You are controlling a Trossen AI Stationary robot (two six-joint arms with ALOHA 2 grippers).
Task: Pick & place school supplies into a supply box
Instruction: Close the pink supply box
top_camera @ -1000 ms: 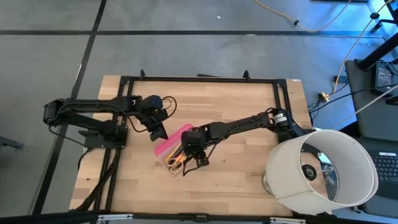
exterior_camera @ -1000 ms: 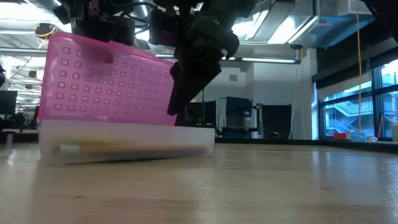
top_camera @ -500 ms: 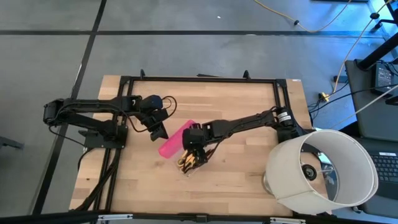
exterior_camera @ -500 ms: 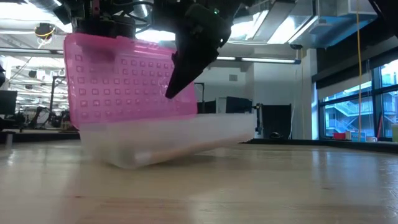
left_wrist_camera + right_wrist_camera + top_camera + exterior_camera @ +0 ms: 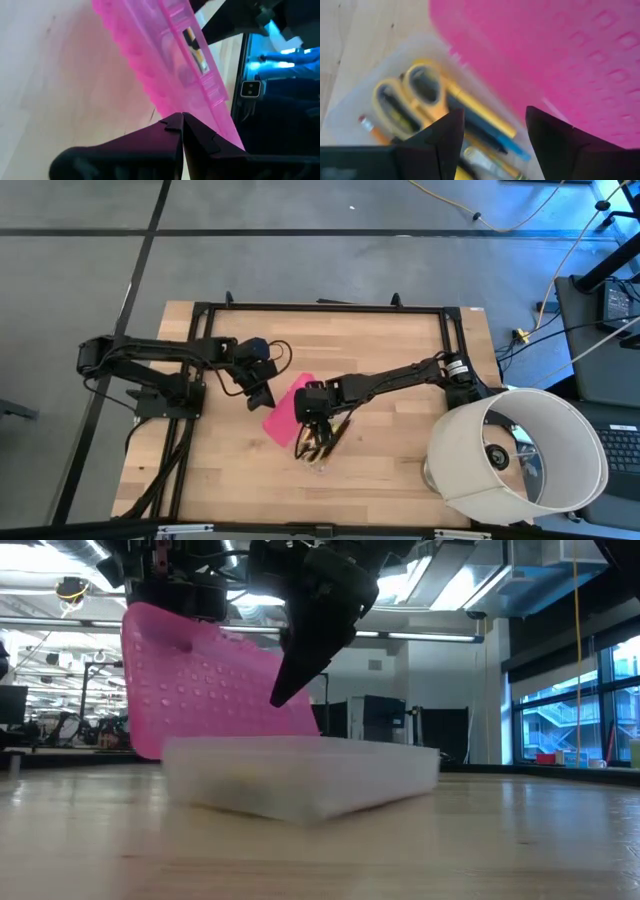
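A: Box (image 5: 318,442) sits mid-worktop (image 5: 400,470), supplies (image 5: 427,107) inside, lid (image 5: 288,412) up?
B: Yes. Right end effector (image 5: 316,423) hovers over it, half open, empty. Left end effector (image 5: 262,393) is closed at the lid edge, likely propping it.

A dark pincer (image 5: 300,680) hangs over the supply box (image 5: 300,775), pink lid (image 5: 210,680) raised.

No text or label can be read anywhere.

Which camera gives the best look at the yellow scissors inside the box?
The right wrist view: the yellow scissors lie among pens in the clear box. The high view shows only a small yellow-orange patch, the low view a blur through the wall, the left wrist view just the pink lid.
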